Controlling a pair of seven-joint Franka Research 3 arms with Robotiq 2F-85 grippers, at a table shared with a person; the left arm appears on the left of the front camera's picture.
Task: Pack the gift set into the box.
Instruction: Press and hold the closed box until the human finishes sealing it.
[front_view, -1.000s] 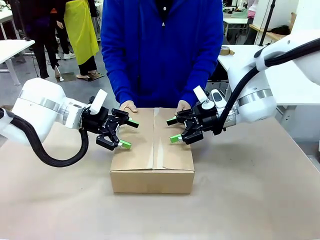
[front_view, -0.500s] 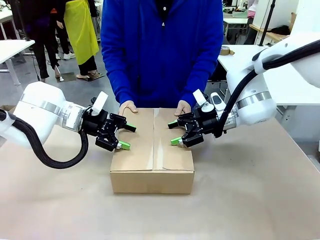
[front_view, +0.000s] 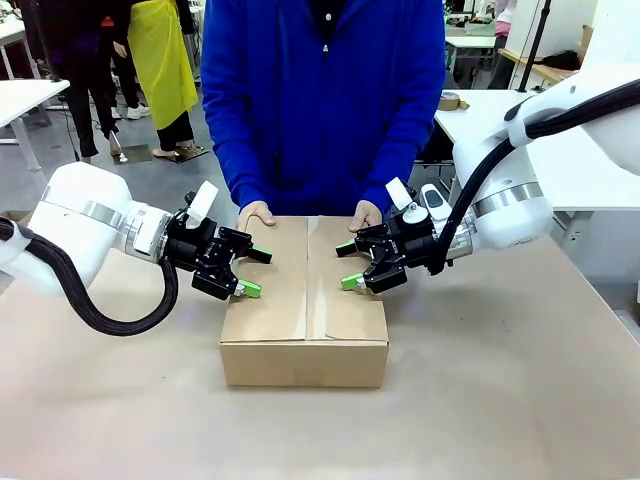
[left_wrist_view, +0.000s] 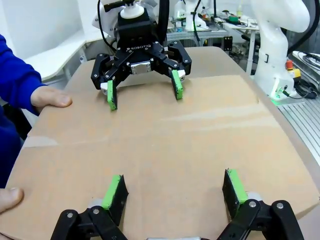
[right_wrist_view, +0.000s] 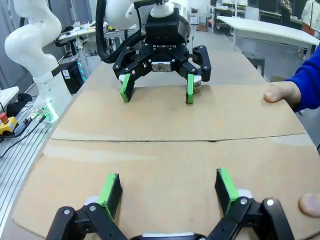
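The box (front_view: 304, 300) sat shut on the tabletop (front_view: 500, 380), midway between the two arms. Its top flaps lay flat and met along a seam (front_view: 307, 280) that ran from the robot's side toward the person (front_view: 322, 100) in a blue top at the far edge. The left gripper (front_view: 256, 272) reached in from the left, low over the left flap near the box's edge. Its jaws were spread wide with nothing between them, and the green pads (front_view: 250, 290) pointed in toward the seam. The right gripper (front_view: 347, 265) mirrored it over the right flap, equally wide open and empty. The two grippers faced each other across the seam and were well apart. In both wrist views the fingers hung close above the cardboard, but whether any pad touched the flap could not be told. One hand (front_view: 257, 212) of the person rested on the far edge of the left flap, just beyond the left gripper. The other hand (front_view: 366, 211) rested on the far edge of the right flap, just behind the right gripper, with only the thumb lying on the cardboard.
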